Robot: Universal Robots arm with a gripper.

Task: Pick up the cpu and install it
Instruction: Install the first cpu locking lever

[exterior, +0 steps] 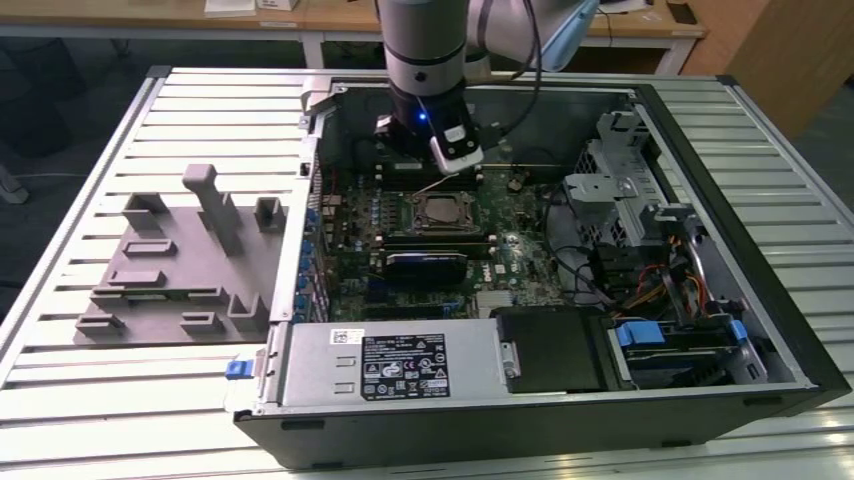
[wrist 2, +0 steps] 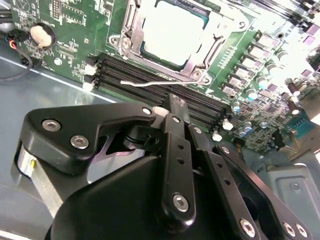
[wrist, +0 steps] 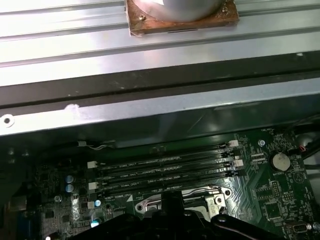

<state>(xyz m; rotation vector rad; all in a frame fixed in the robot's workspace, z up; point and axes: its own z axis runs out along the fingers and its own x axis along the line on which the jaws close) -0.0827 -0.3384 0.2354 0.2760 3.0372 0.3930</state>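
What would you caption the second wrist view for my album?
The robot's hand above the memory slots, beside the cpu seated in its motherboard socket.

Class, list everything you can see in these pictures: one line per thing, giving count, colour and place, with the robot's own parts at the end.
cpu: one, silvery-white, seated in the motherboard socket.
motherboard: one, green, inside the computer case.
memory slots: two banks, black, on either side of the socket.
computer case: one, black and grey, open on the table.
power supply: one, grey, at the case's near edge.
fixture tray: one, grey, on the exterior view's left.
table: one, white slatted.
arm: one, silver-grey, over the case.
gripper: one, black, fingers together above the memory slots.
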